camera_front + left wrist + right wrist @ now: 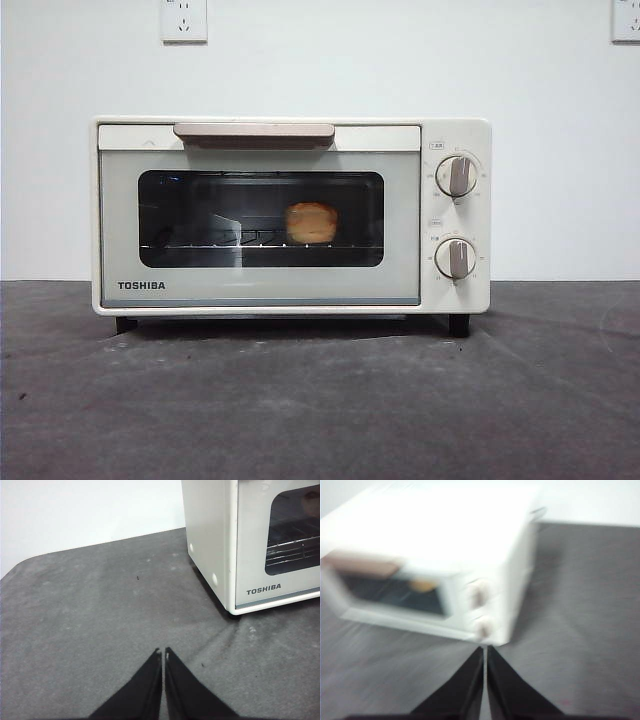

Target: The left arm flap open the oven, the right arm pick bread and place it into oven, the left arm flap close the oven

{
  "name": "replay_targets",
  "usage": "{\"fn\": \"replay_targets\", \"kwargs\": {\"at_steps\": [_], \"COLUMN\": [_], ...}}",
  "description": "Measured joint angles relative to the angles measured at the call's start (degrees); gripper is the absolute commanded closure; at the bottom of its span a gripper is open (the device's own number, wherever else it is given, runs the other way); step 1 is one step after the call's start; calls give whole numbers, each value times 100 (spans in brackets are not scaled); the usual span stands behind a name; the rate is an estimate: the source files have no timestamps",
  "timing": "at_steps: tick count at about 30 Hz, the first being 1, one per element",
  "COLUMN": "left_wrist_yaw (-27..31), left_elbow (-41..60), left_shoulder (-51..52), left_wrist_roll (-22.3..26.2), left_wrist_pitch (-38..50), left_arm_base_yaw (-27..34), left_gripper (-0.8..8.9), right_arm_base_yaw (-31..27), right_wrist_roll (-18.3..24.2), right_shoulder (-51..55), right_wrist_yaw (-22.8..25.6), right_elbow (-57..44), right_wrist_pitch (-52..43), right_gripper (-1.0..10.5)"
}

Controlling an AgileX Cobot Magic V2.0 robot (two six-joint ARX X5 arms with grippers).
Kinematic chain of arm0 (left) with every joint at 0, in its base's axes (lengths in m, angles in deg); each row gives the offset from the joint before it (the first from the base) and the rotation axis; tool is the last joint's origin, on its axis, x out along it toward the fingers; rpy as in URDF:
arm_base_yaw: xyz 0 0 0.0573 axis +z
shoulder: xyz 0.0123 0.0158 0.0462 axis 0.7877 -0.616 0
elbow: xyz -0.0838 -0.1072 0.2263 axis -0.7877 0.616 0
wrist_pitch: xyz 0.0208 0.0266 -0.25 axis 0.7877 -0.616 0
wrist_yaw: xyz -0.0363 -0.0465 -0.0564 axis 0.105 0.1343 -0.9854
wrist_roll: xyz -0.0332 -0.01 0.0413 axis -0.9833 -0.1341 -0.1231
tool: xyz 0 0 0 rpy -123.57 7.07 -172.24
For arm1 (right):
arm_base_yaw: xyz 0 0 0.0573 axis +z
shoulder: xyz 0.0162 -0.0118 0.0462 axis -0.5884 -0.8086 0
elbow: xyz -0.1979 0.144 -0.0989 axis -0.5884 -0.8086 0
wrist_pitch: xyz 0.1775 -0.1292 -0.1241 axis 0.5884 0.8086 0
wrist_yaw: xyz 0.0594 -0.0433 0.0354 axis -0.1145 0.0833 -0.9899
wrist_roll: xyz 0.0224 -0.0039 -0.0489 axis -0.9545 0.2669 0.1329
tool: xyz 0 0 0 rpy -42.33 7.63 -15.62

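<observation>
The cream-white TOSHIBA oven (290, 215) stands on the dark grey table with its door shut. The golden bread (311, 223) lies on the wire rack inside, seen through the dark glass window. The beige bar handle (254, 132) runs along the door's top. My left gripper (163, 652) is shut and empty, low over the table, off the oven's (260, 545) left front corner. My right gripper (484, 649) is shut and empty, raised in front of and to the right of the oven (435, 565); that view is blurred. Neither arm shows in the front view.
Two round knobs (457, 176) (456, 258) sit on the oven's right panel. The grey mat (320, 400) stretches before the oven. A white wall with two power sockets (183, 20) stands behind.
</observation>
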Motion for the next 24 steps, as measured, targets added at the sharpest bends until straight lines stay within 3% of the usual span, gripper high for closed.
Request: {"fn": "replay_targets", "kwargs": {"at_steps": [4, 9, 14, 24], "left_wrist_yaw": [2, 0, 2, 2], "left_elbow": [0, 0, 0, 0], "left_shoulder": [0, 0, 0, 0], "left_wrist_roll": [0, 0, 0, 0], "left_wrist_pitch": [0, 0, 0, 0], "left_arm_base_yaw": [0, 0, 0, 0], "left_gripper": [794, 794, 794, 794], "right_arm_base_yaw": [-1185, -2168, -2511, -2608], "right_wrist_roll": [57, 103, 111, 111], "right_shoulder": [533, 1285, 1958, 2935], "right_wrist_yaw": [-7, -7, -13, -87], "right_elbow": [-710, -1788, -2782, -4048], "right_wrist_pitch": [-699, -1700, -2612, -2977], "right_gripper": [941, 940, 941, 941]}}
